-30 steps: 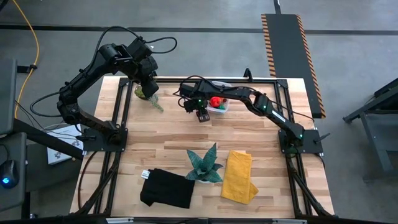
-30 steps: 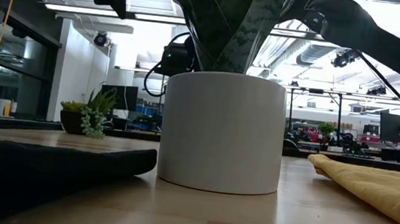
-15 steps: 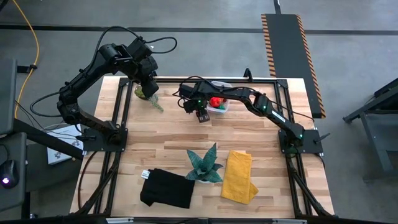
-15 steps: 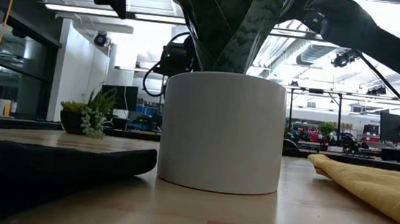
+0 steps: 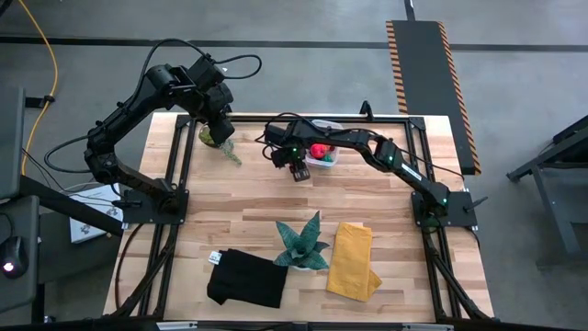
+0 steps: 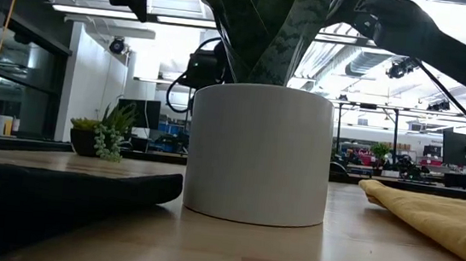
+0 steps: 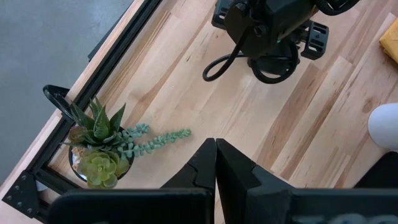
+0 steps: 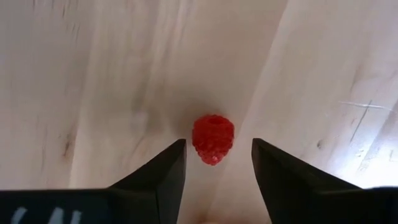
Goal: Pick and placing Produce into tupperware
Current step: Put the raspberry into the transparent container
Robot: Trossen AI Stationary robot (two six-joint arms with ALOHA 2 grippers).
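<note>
From above, the right gripper [image 5: 299, 172] hangs over bare wood just beside the tupperware [image 5: 322, 156], the clear tub at the far middle of the table [image 5: 248, 207], with red and green produce [image 5: 318, 151] already inside it; what sits under the gripper is hidden in this view by the arm itself. The right wrist view supplies it: a small red raspberry [image 8: 212, 138] lies on the planks between the two dark fingers [image 8: 163, 169], which stand apart on either side of it without touching it, so the jaws are open around the berry and hold nothing. The left gripper [image 5: 220, 128] waits at the far left corner above the small leafy potted plant [image 5: 213, 138]; its own wrist view shows its fingers [image 7: 202, 167] pressed together and empty, with that plant [image 7: 99, 149] below and the right arm's wrist farther off. The low view shows neither the berry nor the tub: a white pot [image 6: 258, 153] with tall teal leaves fills it, flanked by the black cloth [image 6: 56, 184] and the yellow cloth [image 6: 439, 215], both of which the high view places at the table's near edge
</note>
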